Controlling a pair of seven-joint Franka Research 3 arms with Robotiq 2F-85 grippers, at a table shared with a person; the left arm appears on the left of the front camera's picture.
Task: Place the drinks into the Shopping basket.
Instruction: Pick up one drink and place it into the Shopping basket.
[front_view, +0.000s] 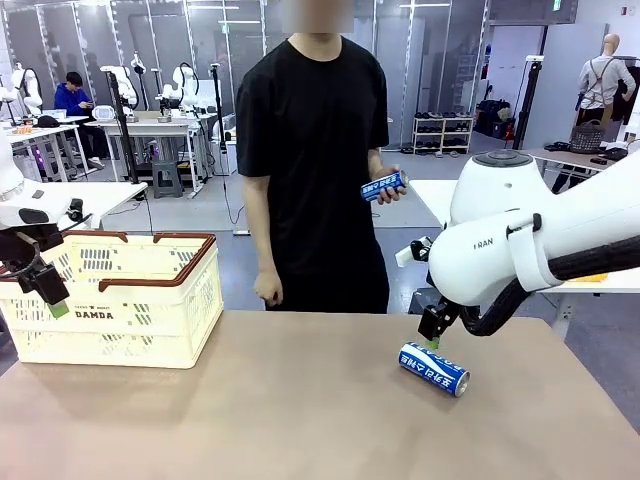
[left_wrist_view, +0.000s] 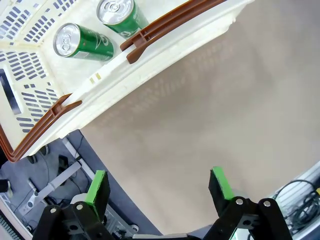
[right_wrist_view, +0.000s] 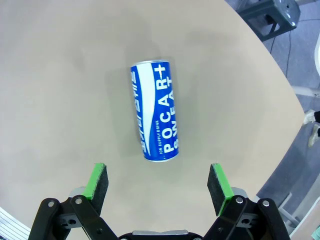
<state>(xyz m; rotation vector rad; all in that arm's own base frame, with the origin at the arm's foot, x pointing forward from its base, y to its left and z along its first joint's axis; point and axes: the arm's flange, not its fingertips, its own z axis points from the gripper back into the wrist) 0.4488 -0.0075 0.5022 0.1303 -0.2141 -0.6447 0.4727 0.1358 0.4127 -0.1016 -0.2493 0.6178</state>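
A blue can with white print lies on its side on the table, right of middle; the right wrist view has it just ahead of my open right gripper. That gripper hangs slightly above the can's left end. The person across the table holds another blue can in one hand at waist height. The cream Shopping basket with brown-red rim stands at the table's left. Two green cans lie inside it. My left gripper is open and empty beside the basket's near left side.
The table's left edge and a dark floor with cables show past my left fingers. The table's rounded right edge runs close to the lying can. Other tables stand behind the person.
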